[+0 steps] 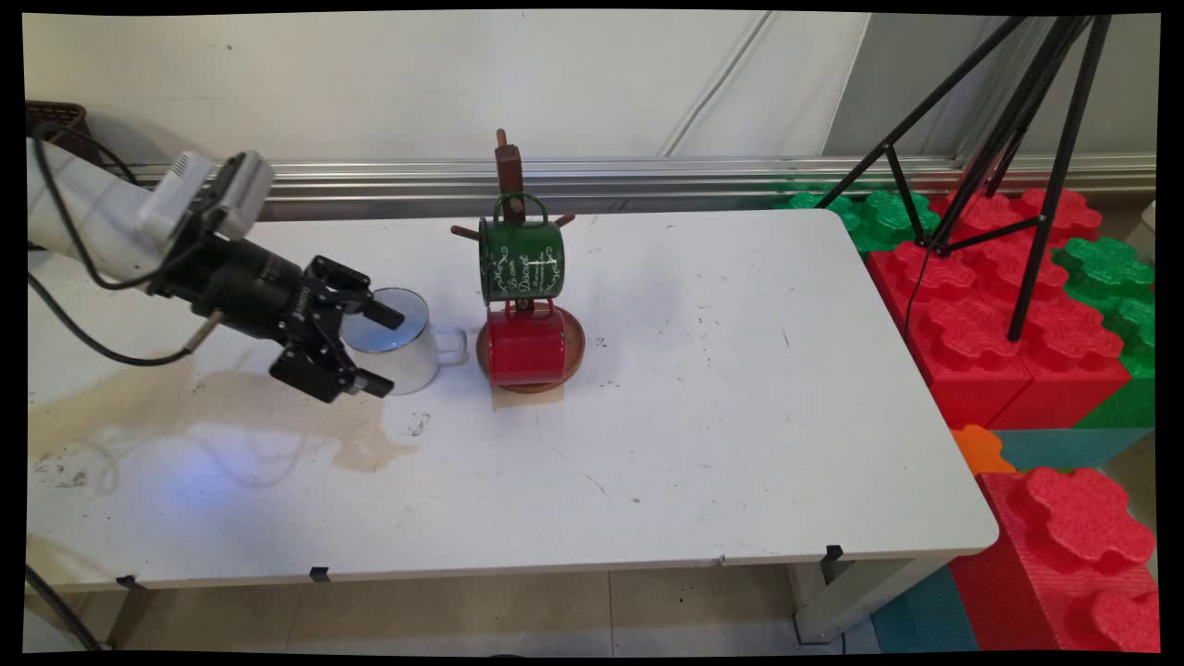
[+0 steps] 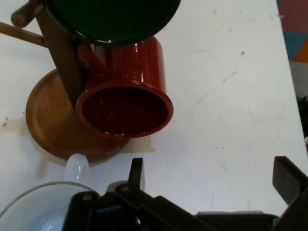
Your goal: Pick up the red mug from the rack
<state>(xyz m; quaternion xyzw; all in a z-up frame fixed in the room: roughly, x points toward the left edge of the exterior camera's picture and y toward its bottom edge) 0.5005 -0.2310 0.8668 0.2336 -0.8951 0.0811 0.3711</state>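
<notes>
Pincer (image 1: 377,350) spread beside white mug (image 1: 402,342), red mug (image 1: 525,346) beyond on wooden stand (image 1: 511,176)

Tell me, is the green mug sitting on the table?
No, the green mug hangs on the wooden mug tree, above the red mug, off the table.

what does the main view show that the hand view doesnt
Only the main view shows the green mug's lettered side, the tripod and the brown stain on the table. Only the hand view looks into the red mug's mouth. Both show the white mug, the wooden stand and the open gripper at the white mug.
</notes>
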